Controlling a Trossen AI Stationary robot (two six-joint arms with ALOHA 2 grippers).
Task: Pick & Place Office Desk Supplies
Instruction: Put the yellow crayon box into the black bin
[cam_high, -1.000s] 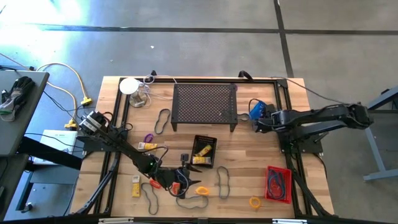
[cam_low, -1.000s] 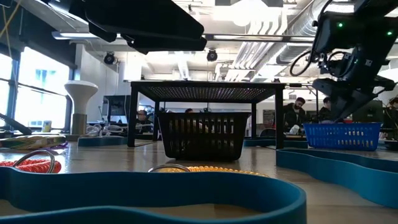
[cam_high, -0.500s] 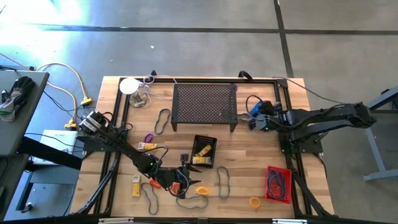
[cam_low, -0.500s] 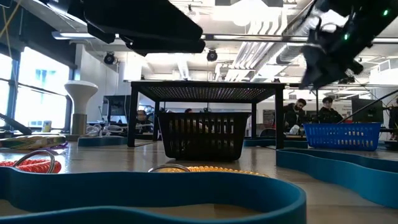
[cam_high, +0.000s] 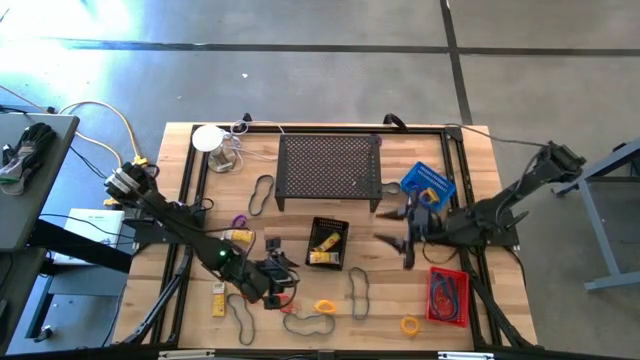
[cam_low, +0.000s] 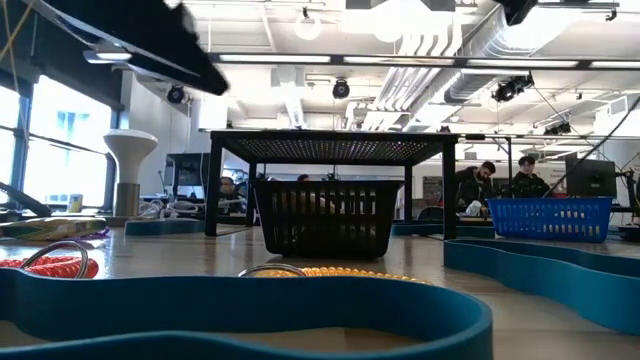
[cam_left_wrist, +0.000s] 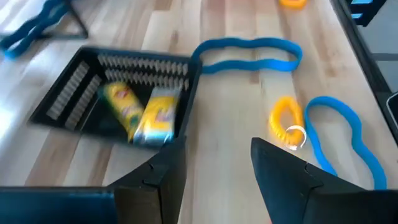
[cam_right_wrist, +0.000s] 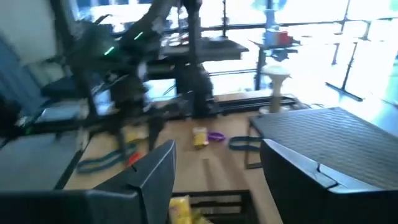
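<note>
My left gripper (cam_high: 283, 268) is open and empty, low over the table, left of the black mesh basket (cam_high: 328, 243). The basket holds yellow packets (cam_left_wrist: 143, 115). My right gripper (cam_high: 396, 240) is open and empty in the air, right of that basket. An orange ring (cam_left_wrist: 285, 118) and rubber-band loops (cam_left_wrist: 249, 55) lie flat on the wood ahead of my left gripper (cam_left_wrist: 217, 171). Another yellow packet (cam_high: 218, 300), a purple ring (cam_high: 240, 222) and a yellow ring (cam_high: 410, 325) lie on the table. The right wrist view shows its open fingers (cam_right_wrist: 214, 180) facing the left arm.
The large black perforated stand (cam_high: 330, 170) stands at the far middle. A blue basket (cam_high: 428, 183) sits at the far right and a red basket (cam_high: 448, 295) at the near right. More loops (cam_high: 262, 193) lie left and right of the stand. People sit in the room behind (cam_low: 480, 185).
My right gripper has swung from beside the blue basket toward the near edge and the left, ending right of the black basket. The blue basket has stayed on the table. My left gripper has drawn back a little toward the left and far edges, away from the orange ring.
</note>
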